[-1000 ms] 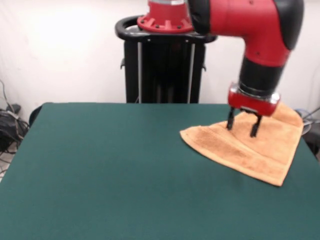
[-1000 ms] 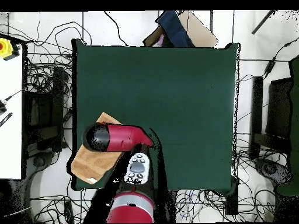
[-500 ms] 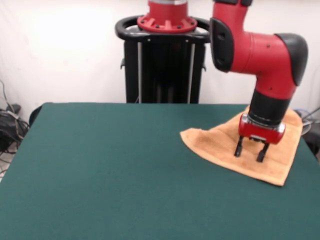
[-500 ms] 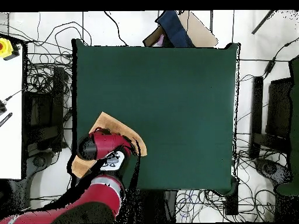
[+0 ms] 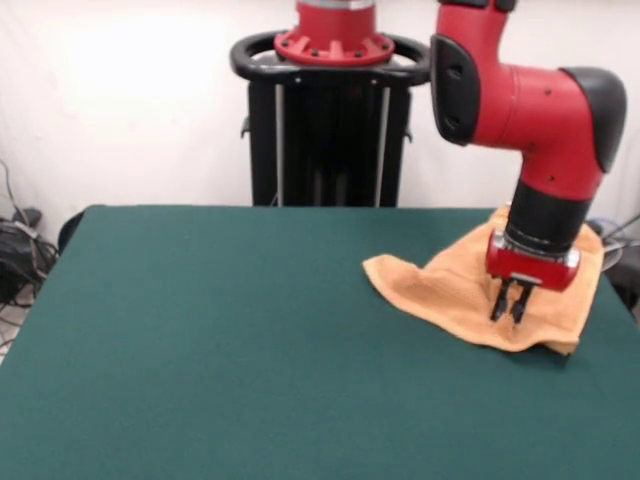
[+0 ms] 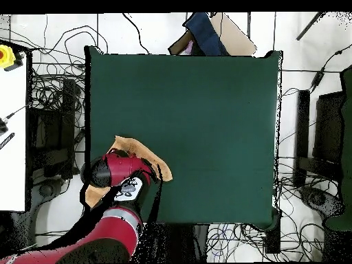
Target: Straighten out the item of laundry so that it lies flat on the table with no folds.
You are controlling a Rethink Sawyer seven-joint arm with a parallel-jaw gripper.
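One towel on the counter, and it's def not flat. It's the orange-tan terry one, sitting at the right end of the green felt in the front view, close to the far right corner. From overhead it's by the counter's left edge, down toward the bottom corner, and most of it is hidden under my arm there.

My fingers are pointing straight down onto the towel's right half, tips nearly closed with just a thin slit between them. They look pinched on a bit of the cloth, w/ the fabric bunched up around the tips. The tips are dark and the slit is narrow, so I can't swear how much terry is actually between them.

Towel shape rn: the left corner sticks out toward the middle of the counter and looks a bit curled up at the edge. The near edge under my fingers is wavy and rumpled, not lying down smooth. The far right part rises behind my wrist, so there are folds there too. Can't make out any stripes or a tag from either view.

Rest of the counter is just bare green felt, and the towel takes up only a small part of it.
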